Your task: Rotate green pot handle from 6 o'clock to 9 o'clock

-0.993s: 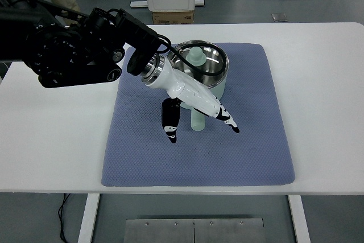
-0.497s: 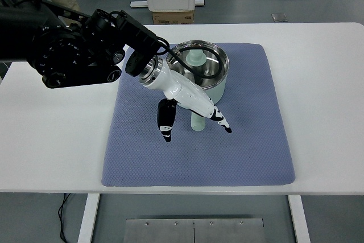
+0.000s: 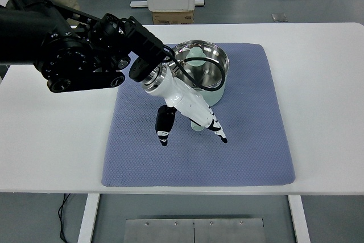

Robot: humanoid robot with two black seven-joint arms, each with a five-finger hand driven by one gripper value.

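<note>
Green pot (image 3: 213, 86) sits on the far-centre part of the blue mat (image 3: 250, 140), steel interior open to the camera. Its pale green handle (image 3: 197, 124) sticks out toward the near edge, roughly 6 o'clock, mostly hidden under the hand; only the rounded end shows between the fingers.

Left hand (image 3: 190, 119): white with black fingertips, reaching down and to the right from the black forearm (image 3: 74, 55) that enters at the picture's left. Thumb (image 3: 164, 126) hangs on the left of the handle, long fingers (image 3: 215, 127) lie over its right side. The handle end sits between them, but actual contact cannot be confirmed; the fingers look loosely spread rather than clenched. A black cable (image 3: 199, 75) loops from the wrist across the pot's rim.

Versus 0.5 s ago: hand lowered and shifted slightly toward the near edge, fingertips now nearer the handle end. Pot and handle unchanged in position.

Surroundings: white table (image 3: 318, 83) under the mat; cardboard box (image 3: 172, 17) on the floor beyond.
</note>
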